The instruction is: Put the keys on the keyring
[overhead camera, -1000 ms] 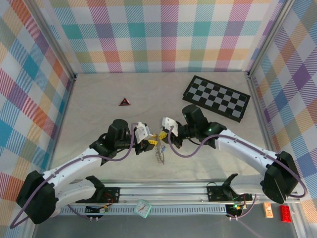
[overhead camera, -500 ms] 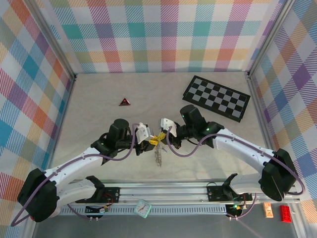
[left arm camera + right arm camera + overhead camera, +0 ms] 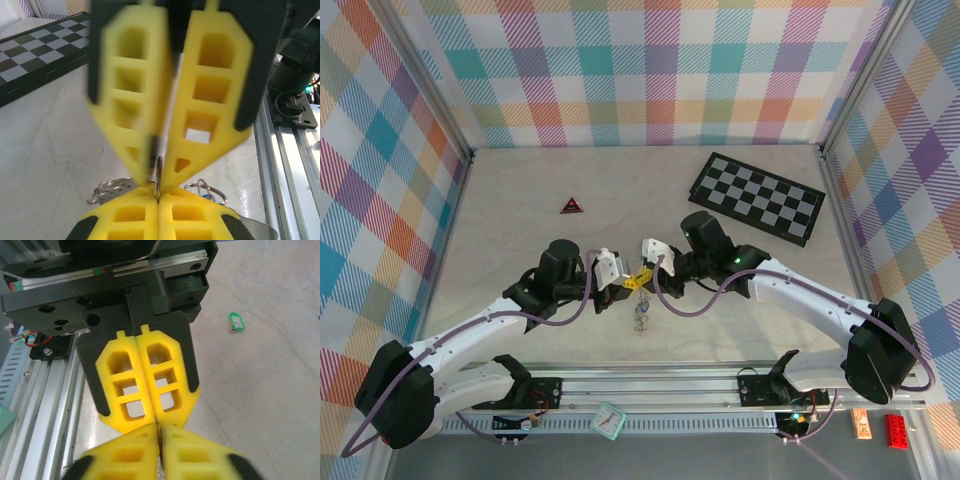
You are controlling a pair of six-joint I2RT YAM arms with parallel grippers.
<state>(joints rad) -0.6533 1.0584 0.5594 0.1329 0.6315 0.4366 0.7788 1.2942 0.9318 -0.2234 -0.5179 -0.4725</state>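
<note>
The left gripper (image 3: 158, 197) has just clamped shut on the keyring (image 3: 158, 175) between its tips as the right gripper (image 3: 159, 435) begins parting, handing over the ring with the keys (image 3: 642, 318) dangling beneath.

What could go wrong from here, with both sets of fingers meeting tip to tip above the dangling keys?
The left gripper pinches only a thin edge of the keyring at its very fingertips, so the metal could slip out. The right gripper meets it tip to tip; slight misalignment might knock the ring loose. The keys hang free below and may swing or snag.
</note>
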